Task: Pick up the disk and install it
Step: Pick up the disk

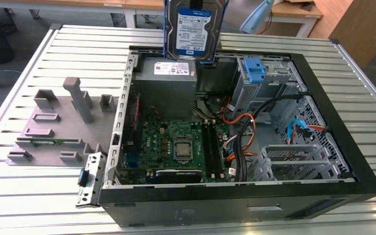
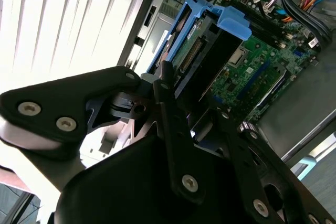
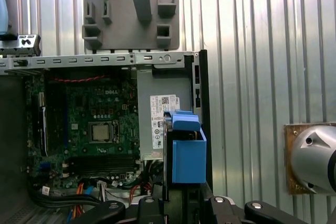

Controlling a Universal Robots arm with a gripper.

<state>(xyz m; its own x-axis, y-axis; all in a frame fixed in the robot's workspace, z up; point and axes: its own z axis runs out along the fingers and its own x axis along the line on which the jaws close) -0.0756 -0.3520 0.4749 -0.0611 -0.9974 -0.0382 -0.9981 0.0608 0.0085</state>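
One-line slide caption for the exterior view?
The disk hangs upright, label facing the camera, above the grey power supply of the open computer case.

In the second wrist view the end effector (image 2: pixel 191 98) was seen clamped, its black fingers (image 2: pixel 169 114) pressed against opposite sides of the disk (image 2: pixel 202 59). The wrist was pointed downward, and the disk was held on edge beneath it.

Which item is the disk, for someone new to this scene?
Find the open black computer case in the exterior view. Above it, over the grey power box, the disk is held upright. Its blue-and-white label sets it apart from the plain blue bracket nearby.
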